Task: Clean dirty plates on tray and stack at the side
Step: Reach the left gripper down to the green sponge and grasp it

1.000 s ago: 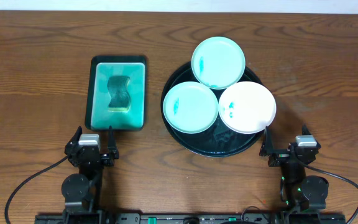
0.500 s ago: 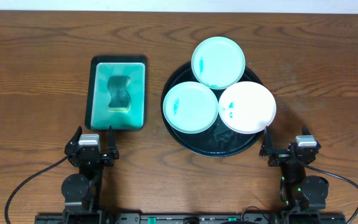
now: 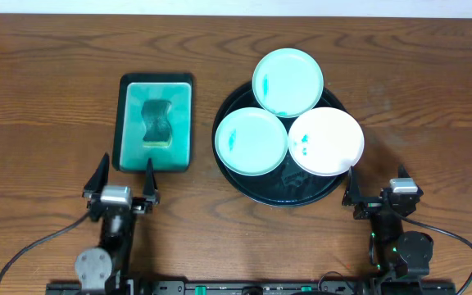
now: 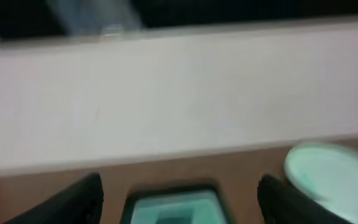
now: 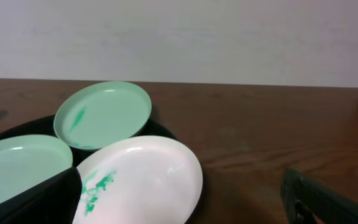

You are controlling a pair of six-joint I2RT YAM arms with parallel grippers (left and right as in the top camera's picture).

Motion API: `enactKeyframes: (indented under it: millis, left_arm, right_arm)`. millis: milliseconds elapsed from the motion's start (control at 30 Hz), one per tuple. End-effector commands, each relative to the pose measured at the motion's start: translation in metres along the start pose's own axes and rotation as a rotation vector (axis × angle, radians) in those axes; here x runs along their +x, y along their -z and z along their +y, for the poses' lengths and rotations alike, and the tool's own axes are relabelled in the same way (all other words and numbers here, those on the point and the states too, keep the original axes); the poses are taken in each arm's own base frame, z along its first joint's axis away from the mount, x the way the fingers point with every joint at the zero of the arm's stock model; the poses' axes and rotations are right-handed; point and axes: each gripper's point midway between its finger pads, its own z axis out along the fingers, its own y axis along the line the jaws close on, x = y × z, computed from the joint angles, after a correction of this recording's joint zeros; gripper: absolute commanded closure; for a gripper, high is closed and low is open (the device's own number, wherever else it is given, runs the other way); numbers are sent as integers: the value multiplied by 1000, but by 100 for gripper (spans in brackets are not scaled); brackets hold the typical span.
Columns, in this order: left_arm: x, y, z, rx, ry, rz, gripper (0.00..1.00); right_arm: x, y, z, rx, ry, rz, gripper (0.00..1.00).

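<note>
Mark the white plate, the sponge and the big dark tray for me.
white plate (image 3: pixel 328 139), overhead view, centre of its clean surface.
sponge (image 3: pixel 158 121), overhead view, middle of its top face.
dark tray (image 3: pixel 289 187), overhead view, bare floor near its front rim.

On the tray (image 3: pixel 281 197) you have a mint far plate (image 3: pixel 288 82), a mint left plate (image 3: pixel 251 140) and a white plate (image 3: pixel 326 141) at right, all teal-smudged. Left of it, a sponge (image 3: pixel 156 123) lies in a green dish (image 3: pixel 129 131). Your left gripper (image 3: pixel 124 170) is spread.
</note>
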Motion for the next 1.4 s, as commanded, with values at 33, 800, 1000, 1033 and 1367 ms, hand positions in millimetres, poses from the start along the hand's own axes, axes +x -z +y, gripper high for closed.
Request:
enactKeyframes:
  millis: [33, 800, 1000, 1033, 1367]
  left_arm:
    - [-29, 3, -14, 81, -17, -120, 20]
    - [-20, -118, -42, 382, 279, 659, 20]
    - [56, -133, 8, -7, 396, 1060, 20]
    - [68, -133, 14, -47, 394, 1108, 2]
    - [167, -133, 11, -68, 420, 1326, 2]
  right_arm:
    - [2, 0, -6, 27, -15, 8, 1]
    - [2, 0, -6, 27, -15, 8, 1]
    - [2, 0, -6, 27, -15, 8, 1]
    - [2, 0, -6, 27, -15, 8, 1]
    - [2, 0, -6, 27, -15, 8, 1]
